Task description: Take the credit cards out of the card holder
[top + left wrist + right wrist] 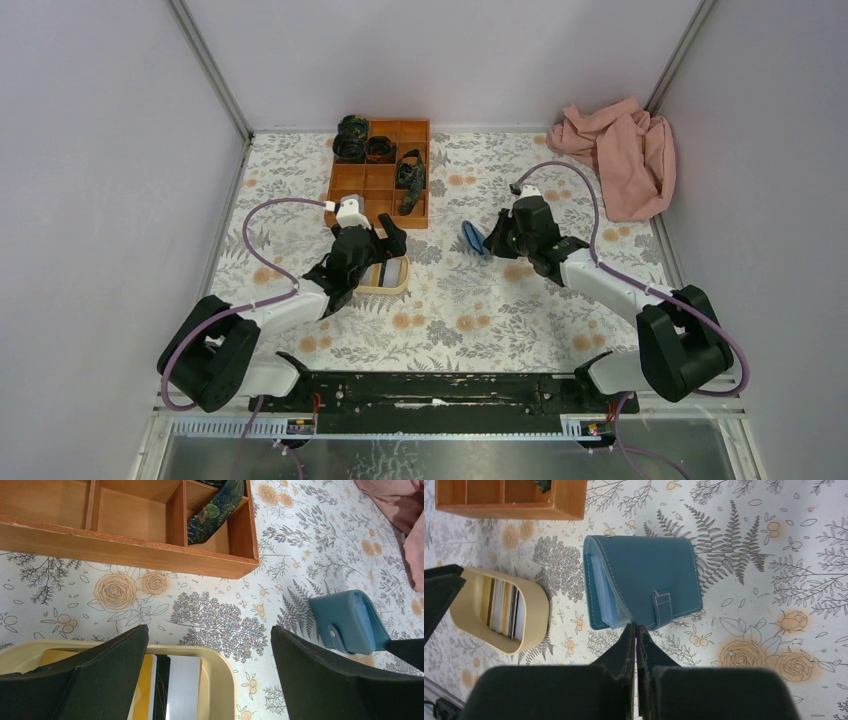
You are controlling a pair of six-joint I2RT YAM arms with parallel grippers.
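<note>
Several credit cards (504, 610) in tray (538, 611) | card holder (649, 572) folded | left end effector (210, 630) released | right end effector (636, 626) clenched

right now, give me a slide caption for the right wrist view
Shut right tool at the edge of the blue wallet, cards in the yellow tray to its left
</note>
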